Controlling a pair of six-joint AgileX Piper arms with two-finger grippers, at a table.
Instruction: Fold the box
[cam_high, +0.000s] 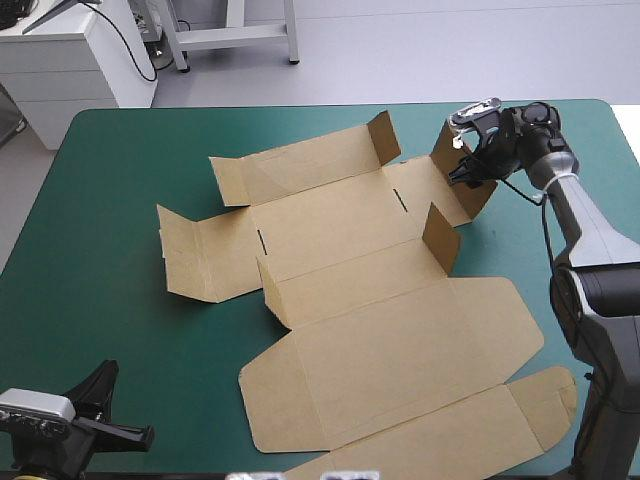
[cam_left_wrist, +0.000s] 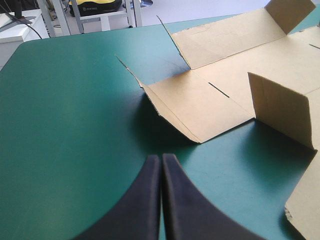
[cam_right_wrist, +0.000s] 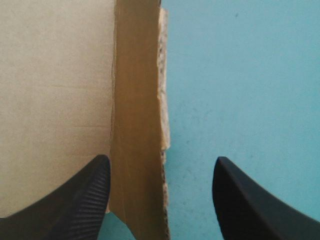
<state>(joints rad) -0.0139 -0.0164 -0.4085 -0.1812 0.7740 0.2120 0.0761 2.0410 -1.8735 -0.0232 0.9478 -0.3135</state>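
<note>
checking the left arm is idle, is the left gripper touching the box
Apart. Left wrist view shows teal-green cover between the shut left gripper and the box.

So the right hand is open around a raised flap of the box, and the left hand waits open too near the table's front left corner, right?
Not quite. The left hand is shut, closed into one pointed arch, as the left wrist view shows. It does wait there, and the right hand is open around a raised flap of the box.
</note>
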